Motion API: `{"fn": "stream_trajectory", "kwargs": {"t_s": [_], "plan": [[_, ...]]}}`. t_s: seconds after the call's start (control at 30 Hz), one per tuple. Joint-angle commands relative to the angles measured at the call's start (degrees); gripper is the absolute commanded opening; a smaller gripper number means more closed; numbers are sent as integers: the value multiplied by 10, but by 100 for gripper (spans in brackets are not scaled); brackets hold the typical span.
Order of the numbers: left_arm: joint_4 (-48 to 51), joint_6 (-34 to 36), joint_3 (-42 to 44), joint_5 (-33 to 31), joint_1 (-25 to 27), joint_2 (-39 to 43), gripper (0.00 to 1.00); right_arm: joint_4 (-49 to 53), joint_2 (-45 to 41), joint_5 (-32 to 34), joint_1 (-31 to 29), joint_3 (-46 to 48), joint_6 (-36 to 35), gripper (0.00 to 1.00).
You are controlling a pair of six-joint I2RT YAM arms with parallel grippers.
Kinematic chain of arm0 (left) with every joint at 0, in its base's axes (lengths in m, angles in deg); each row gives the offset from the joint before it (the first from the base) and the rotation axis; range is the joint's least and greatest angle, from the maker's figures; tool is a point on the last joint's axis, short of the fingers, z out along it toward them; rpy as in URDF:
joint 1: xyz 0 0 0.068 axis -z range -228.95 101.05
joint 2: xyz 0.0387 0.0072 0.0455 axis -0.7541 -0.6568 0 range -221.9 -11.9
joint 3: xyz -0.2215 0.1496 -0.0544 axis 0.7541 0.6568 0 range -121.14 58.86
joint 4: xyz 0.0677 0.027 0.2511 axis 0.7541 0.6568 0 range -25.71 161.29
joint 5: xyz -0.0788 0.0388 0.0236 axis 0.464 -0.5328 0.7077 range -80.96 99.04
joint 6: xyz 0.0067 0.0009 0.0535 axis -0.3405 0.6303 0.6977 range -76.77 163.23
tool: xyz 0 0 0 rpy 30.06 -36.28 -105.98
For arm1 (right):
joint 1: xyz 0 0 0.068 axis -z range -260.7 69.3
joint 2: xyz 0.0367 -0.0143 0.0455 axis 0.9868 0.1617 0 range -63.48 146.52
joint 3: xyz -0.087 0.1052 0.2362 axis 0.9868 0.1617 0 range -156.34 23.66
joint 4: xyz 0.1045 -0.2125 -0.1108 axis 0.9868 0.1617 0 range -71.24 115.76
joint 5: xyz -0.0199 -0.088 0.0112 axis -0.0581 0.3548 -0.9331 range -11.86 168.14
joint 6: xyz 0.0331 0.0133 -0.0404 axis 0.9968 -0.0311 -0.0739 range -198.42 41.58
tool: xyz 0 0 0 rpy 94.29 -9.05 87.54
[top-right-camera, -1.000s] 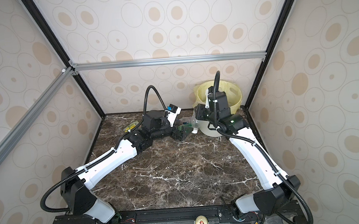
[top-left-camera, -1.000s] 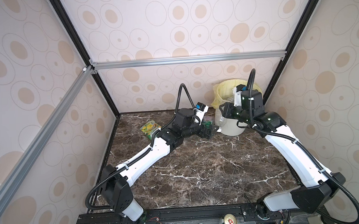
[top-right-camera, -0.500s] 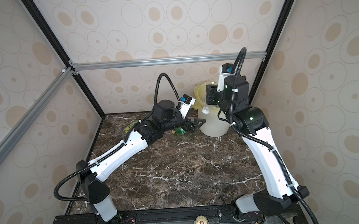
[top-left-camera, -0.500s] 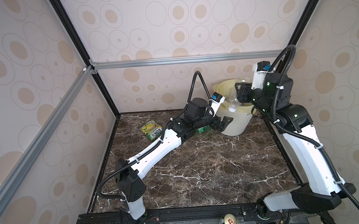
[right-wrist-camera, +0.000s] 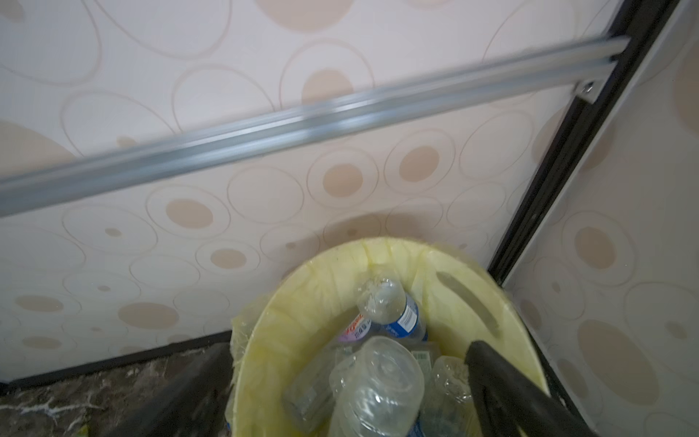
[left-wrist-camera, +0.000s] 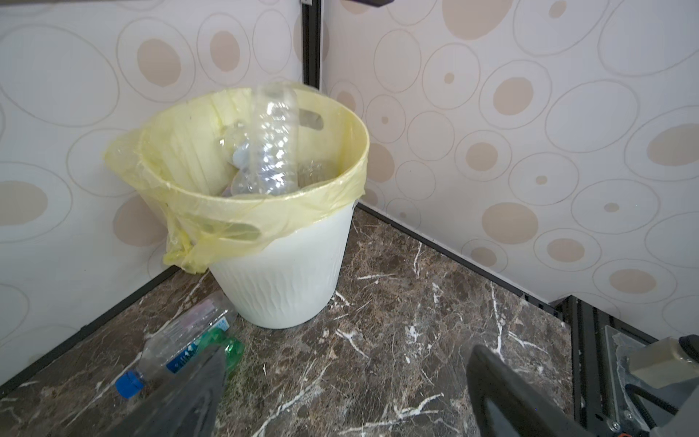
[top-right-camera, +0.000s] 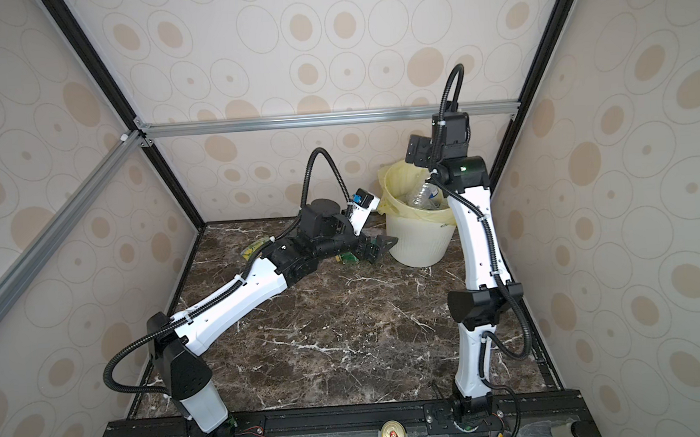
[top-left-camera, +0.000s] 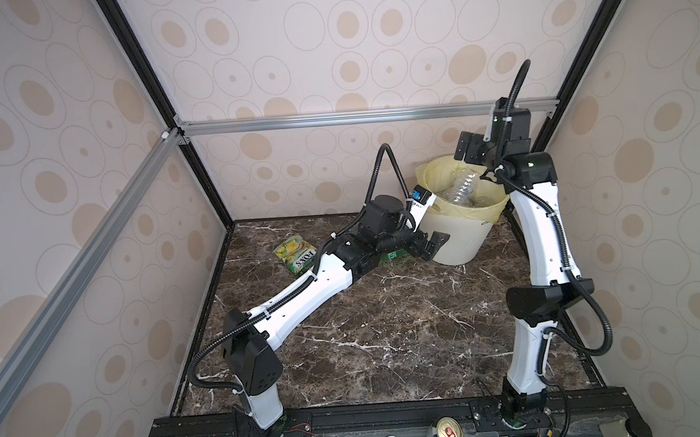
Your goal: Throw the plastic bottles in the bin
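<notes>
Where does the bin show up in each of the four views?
Top view: bin in the far right corner.
Top view: same corner.
Left wrist: whole bin, straight ahead.
Right wrist: its lined mouth, from above.
Shared landmark: black corner post behind it.

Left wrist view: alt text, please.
A white bin lined with a yellow bag holds clear bottles, one poking above the rim. A blue-capped bottle and a green bottle lie by its base, before the open left gripper.
</notes>
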Motion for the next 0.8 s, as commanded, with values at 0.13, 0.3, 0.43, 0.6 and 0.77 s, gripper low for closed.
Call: {"fn": "stream_trajectory", "kwargs": {"t_s": [0.13, 0.3, 0.43, 0.6, 0.77], "plan": [[-19, -6, 24, 7, 4, 27, 99, -47, -146, -20, -5, 158, 14, 100], [-34, -23, 49, 8, 4, 43, 99, -29, -164, -32, -5, 166, 16, 100], [-28, -35, 63, -9, 4, 54, 99, -37, -190, -51, -5, 216, 23, 100], [-24, -58, 89, -48, 3, 64, 99, -63, -239, -78, -6, 308, 36, 100], [-34, -92, 123, -129, 3, 76, 99, -84, -291, -91, -17, 403, 39, 100]]}}
